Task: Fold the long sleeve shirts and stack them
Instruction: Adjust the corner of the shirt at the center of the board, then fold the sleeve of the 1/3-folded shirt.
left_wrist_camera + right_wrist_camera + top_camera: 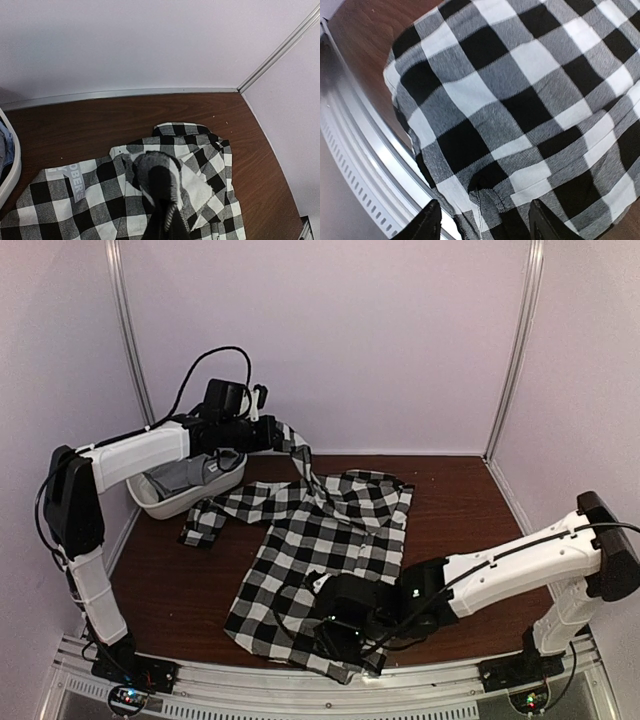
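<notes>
The black-and-white checked shirt lies spread on the brown table. My left gripper is raised at the back left and shut on one sleeve, which hangs taut down to the shirt. In the left wrist view the sleeve is held at the tips of the gripper's dark fingers. The grey shirt lies bunched in the white tub. My right gripper is low over the shirt's front hem. Its fingers stand wide apart, open, with the cloth beneath them.
A metal rail runs along the table's front edge right beside the hem. White walls close in the back and both sides. The tub's rim shows at the left in the left wrist view. Bare brown table lies right of the shirt.
</notes>
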Controlling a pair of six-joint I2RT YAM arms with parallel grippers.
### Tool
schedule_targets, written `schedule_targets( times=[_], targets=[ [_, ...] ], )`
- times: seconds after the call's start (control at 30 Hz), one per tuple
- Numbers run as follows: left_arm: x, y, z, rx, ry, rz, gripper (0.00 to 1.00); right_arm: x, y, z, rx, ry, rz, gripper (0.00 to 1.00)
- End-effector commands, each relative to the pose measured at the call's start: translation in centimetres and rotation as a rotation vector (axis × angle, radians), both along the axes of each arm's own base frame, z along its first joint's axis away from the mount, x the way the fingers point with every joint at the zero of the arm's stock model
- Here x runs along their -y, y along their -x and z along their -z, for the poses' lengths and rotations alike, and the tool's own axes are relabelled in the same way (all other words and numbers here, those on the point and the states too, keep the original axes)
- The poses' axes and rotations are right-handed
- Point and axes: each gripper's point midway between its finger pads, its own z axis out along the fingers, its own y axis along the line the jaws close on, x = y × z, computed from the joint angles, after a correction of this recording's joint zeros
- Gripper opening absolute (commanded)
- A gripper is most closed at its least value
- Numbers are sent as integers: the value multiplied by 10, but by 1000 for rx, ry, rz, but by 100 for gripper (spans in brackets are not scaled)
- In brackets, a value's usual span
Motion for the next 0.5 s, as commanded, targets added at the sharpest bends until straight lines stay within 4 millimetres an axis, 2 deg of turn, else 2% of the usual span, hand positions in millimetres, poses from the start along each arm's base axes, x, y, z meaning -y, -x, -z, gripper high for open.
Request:
schedule_targets(
  times=[0.0,0.1,0.27,0.37,0.47],
  targets=[
    [-4,8,-42,105,47,34,0,9,-42,-57,29,-204,70,63],
    [-2,12,-40,110,43,63,0,27,-87,-79,31,-312,158,62],
    [9,26,-37,110,70,153,0,59,-169,-105,82,-445,306,51],
    [16,35,-40,118,87,205,0,77,-211,-108,109,-471,362,44],
    [30,48,-42,126,94,268,0,99,-252,-96,112,-463,419,36]
  ],
)
